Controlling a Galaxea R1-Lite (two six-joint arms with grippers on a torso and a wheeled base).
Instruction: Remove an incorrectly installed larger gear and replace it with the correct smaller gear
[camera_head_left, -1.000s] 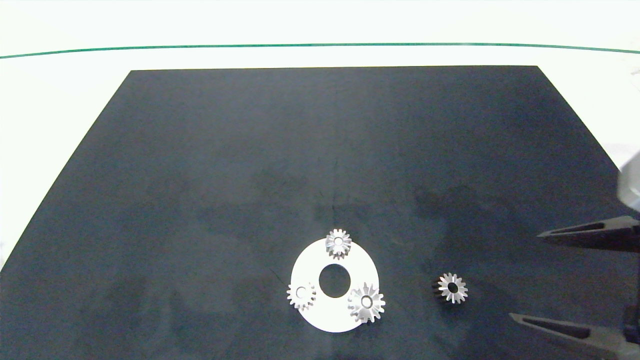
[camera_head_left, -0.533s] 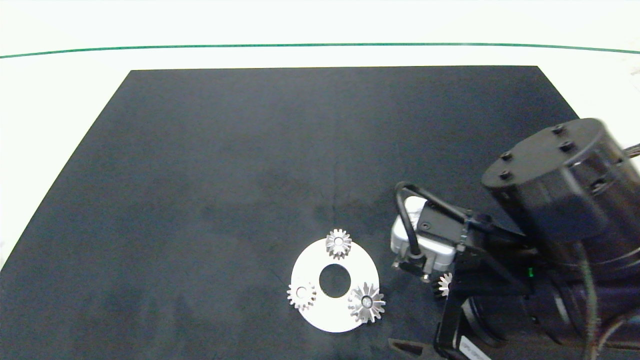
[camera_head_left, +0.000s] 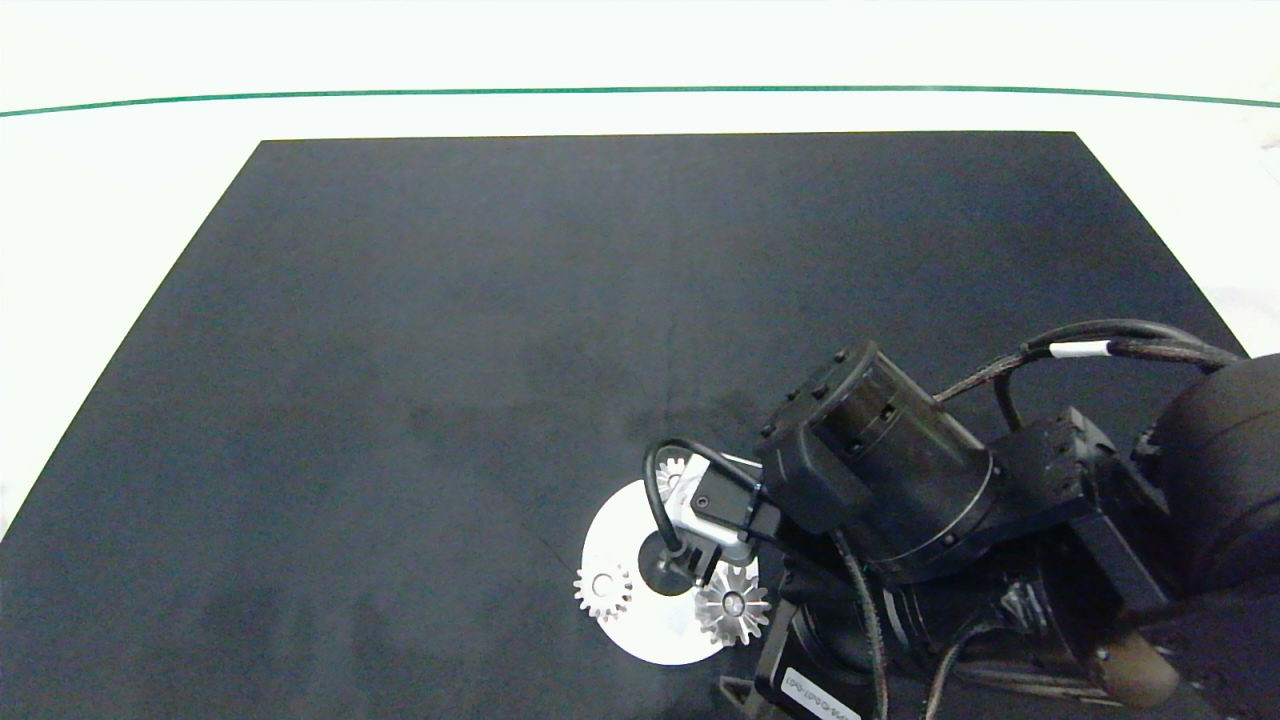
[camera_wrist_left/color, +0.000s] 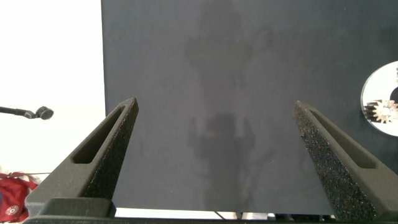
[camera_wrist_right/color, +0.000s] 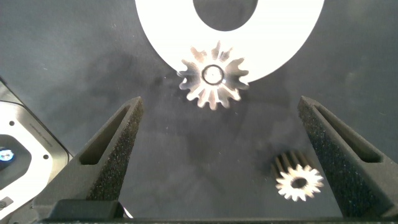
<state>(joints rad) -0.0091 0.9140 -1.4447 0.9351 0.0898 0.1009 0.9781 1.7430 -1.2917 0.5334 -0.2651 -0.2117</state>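
The larger gear (camera_head_left: 733, 605) (camera_wrist_right/color: 213, 74), shiny with long star-like teeth, sits on the front right edge of a white ring plate (camera_head_left: 640, 632) (camera_wrist_right/color: 161, 28). The loose smaller gear (camera_wrist_right/color: 299, 180) lies on the black mat beside the plate; in the head view my right arm (camera_head_left: 880, 500) hides it. My right gripper (camera_wrist_right/color: 219, 104) hangs open just short of the larger gear, touching nothing. My left gripper (camera_wrist_left/color: 216, 104) is open and empty over bare mat, outside the head view.
Two more small gears sit on the plate: one at its left (camera_head_left: 602, 590) (camera_wrist_left/color: 381, 111), one at its far edge (camera_head_left: 668, 468), half hidden by the wrist camera. The black mat (camera_head_left: 450, 330) lies on a white table with a green line (camera_head_left: 400, 96).
My right arm has swung in from the right edge to above the plate, now covering the loose smaller gear in the head view. No gear has moved.
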